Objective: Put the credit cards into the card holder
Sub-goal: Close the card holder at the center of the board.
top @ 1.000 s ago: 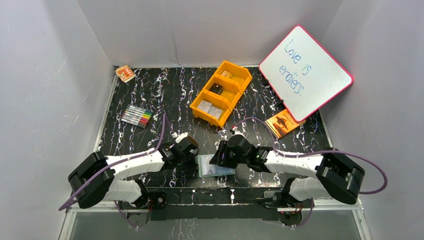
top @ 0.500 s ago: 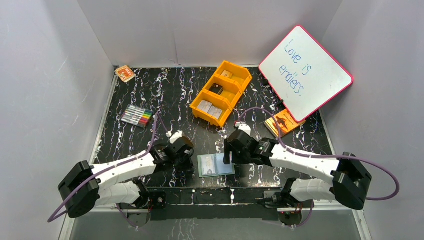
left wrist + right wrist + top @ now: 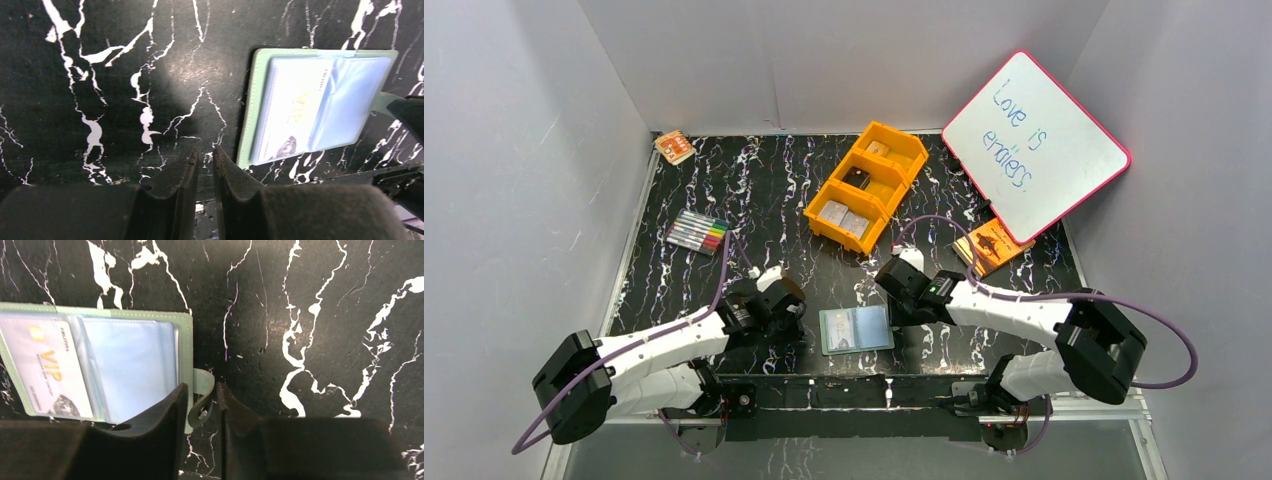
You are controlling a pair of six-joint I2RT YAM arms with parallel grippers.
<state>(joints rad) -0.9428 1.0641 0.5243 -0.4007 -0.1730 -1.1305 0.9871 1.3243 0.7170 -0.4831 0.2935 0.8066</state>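
The card holder (image 3: 856, 329) lies open on the table near the front edge, its pale blue pockets facing up. One silver-grey credit card (image 3: 285, 115) marked VIP sits in its left pocket (image 3: 47, 370). More credit cards (image 3: 844, 216) lie in the orange tray. My right gripper (image 3: 200, 390) stands at the holder's right edge (image 3: 892, 305), its jaws shut on the curled snap tab (image 3: 204, 382). My left gripper (image 3: 205, 150) hangs just left of the holder (image 3: 791, 312). Only a thin slit shows between its fingers, and nothing is in it.
An orange three-compartment tray (image 3: 894, 170) stands mid-table. A pink-rimmed whiteboard (image 3: 1034, 145) leans at the back right over an orange book (image 3: 992, 245). Coloured markers (image 3: 697, 232) lie at the left, and an orange packet (image 3: 674, 147) sits in the back left corner.
The right gripper has come off the top of the holder. The left one drew back to the left. The right one shifted to the holder's right edge and closed round the tab.
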